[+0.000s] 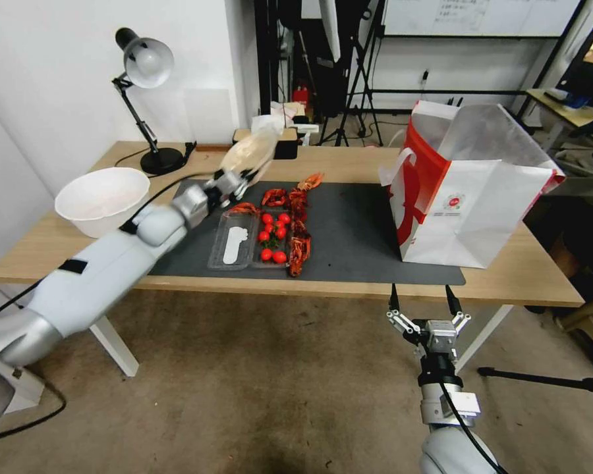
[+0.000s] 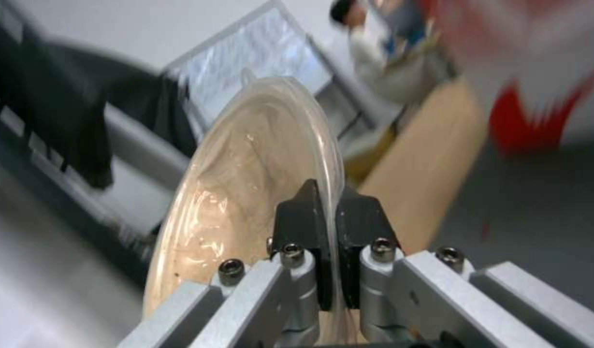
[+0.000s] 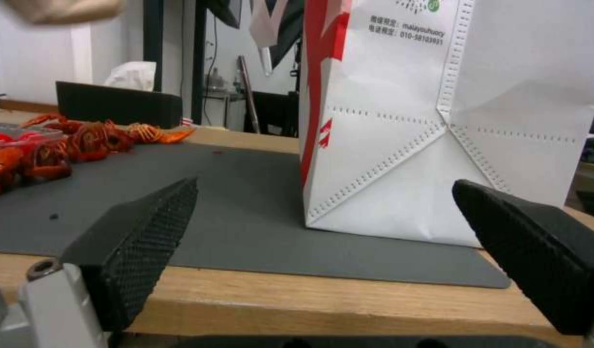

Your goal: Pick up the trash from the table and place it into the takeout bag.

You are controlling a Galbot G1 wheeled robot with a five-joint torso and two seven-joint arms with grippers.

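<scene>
My left gripper (image 1: pixel 242 178) is shut on the rim of a beige shallow bowl (image 1: pixel 250 153), which it holds tilted on edge in the air above the back left of the dark mat (image 1: pixel 356 230). In the left wrist view the two black fingers (image 2: pixel 301 217) pinch the bowl's thin rim, and the bowl (image 2: pixel 245 183) has a clear film over it. The takeout bag (image 1: pixel 474 197) stands open at the right end of the table (image 1: pixel 520 286), white with red sides. My right gripper (image 1: pixel 423 297) is open, just in front of the table's front edge, facing the bag (image 3: pixel 439 121).
A big white bowl (image 1: pixel 102 197) sits at the table's left end by a desk lamp (image 1: pixel 145 62). A clear tray of tomatoes (image 1: pixel 270 238) and red crayfish shells (image 1: pixel 299 227) lie mid-mat. A black box (image 1: pixel 286 143) stands at the back edge.
</scene>
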